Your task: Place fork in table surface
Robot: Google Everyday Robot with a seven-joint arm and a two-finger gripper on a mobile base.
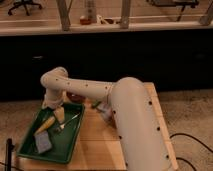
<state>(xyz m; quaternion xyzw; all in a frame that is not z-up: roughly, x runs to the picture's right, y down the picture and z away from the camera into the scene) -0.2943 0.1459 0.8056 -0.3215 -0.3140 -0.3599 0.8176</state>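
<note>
The slim silvery metal fork [70, 121] lies in the green plastic tray [67, 145], near a yellow-handled tool [46, 126]. My pincer [56, 111] hangs wide, empty, just beyond; closing off-centre, I may grab that tool or skid the fork away.

Behind the light wooden table [97, 146] we see a dark panel wall [150, 57] topped by a pale ledge [160, 27], with grey metal posts [63, 15] rising from it. Beyond, we make out an office chair base [25, 5]. The floor [192, 112] is speckled grey-beige, and black cables [192, 138] lie on it at the right.
</note>
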